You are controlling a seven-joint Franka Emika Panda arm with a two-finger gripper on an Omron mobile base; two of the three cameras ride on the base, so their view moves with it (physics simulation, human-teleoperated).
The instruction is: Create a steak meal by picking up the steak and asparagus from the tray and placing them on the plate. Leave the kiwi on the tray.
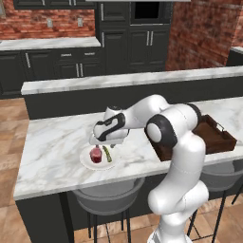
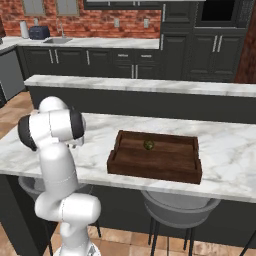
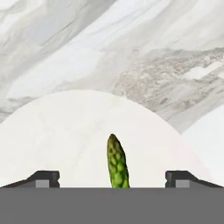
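White plate point(image 1: 87, 160) is sitting at the left of the marble counter point(image 1: 52, 147), and we are seeing the steak point(image 1: 96, 154) resting on it, with the asparagus point(image 1: 107, 153) lying just beside the steak on its right. We are noting the gripper point(image 1: 108, 144) hanging directly above the asparagus. Through the hand view we are looking down at the stalk's green tip point(image 3: 117, 161) lying on the plate point(image 3: 65, 140), midway between the two dark fingertips point(image 3: 43, 179), which are standing wide apart and touching nothing. Further right, we are finding the brown wooden tray point(image 2: 155, 157) resting on the same counter, well apart from the plate, and the kiwi point(image 2: 148, 145) is lying inside it near the far wall.
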